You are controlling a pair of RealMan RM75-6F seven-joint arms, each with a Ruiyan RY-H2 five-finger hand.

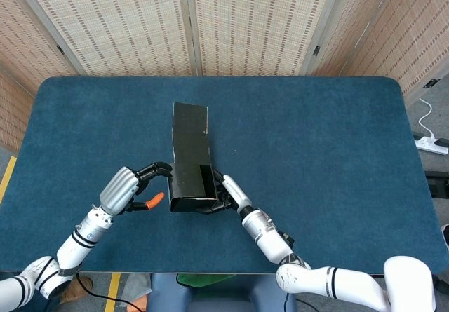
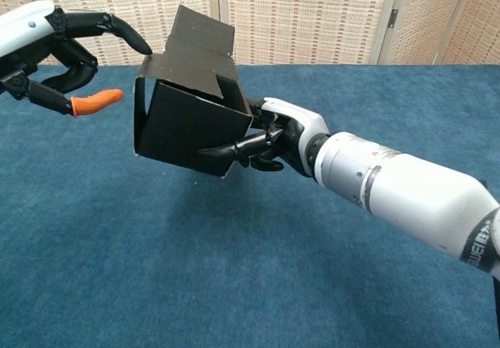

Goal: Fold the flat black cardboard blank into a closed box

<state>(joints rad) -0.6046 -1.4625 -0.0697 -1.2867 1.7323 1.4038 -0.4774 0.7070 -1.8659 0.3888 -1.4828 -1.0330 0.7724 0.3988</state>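
Your right hand (image 2: 266, 141) grips the half-formed black cardboard box (image 2: 183, 121) by its right wall, holding it clear of the blue felt-covered table (image 2: 234, 285), left of centre in the chest view. Your left hand (image 2: 55, 39) hovers at upper left, fingers spread and grasping nothing, one tip close to the folded-over flap (image 2: 187, 62). Press that flap down squarely against the body, and keep the right grip firm so the box doesn't twist.

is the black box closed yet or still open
Still open. The black box, held off the table by the right hand, has its side flap wrapped round, but the top flap stands up unfolded.
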